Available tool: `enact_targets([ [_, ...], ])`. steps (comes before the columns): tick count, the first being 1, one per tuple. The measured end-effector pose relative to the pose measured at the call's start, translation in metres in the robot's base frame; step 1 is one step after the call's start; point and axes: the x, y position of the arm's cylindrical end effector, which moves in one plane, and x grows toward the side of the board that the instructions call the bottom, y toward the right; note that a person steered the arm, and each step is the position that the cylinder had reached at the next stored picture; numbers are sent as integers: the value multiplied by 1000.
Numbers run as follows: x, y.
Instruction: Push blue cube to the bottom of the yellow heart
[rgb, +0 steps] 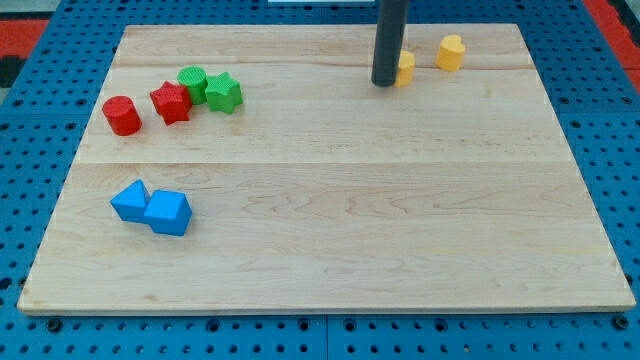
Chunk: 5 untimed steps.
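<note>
The blue cube (168, 212) lies at the view's lower left on the wooden board (330, 200), touching a second blue block (130, 200) on its left. Two yellow blocks sit near the view's top right: one (405, 68) is partly hidden behind the rod, the other (451, 52) stands free to its right; the free one is the heart. My tip (384, 83) rests on the board just left of the half-hidden yellow block, far from the blue cube.
A red cylinder (122, 115), a red star (171, 102), a green cylinder (193, 83) and a green star (224, 93) cluster at the view's upper left. The board lies on a blue perforated base (30, 200).
</note>
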Motion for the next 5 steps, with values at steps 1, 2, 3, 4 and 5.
enact_targets([
  [1,-23,43],
  [2,21,-30],
  [3,129,-104],
  [4,256,-148],
  [5,305,-228],
])
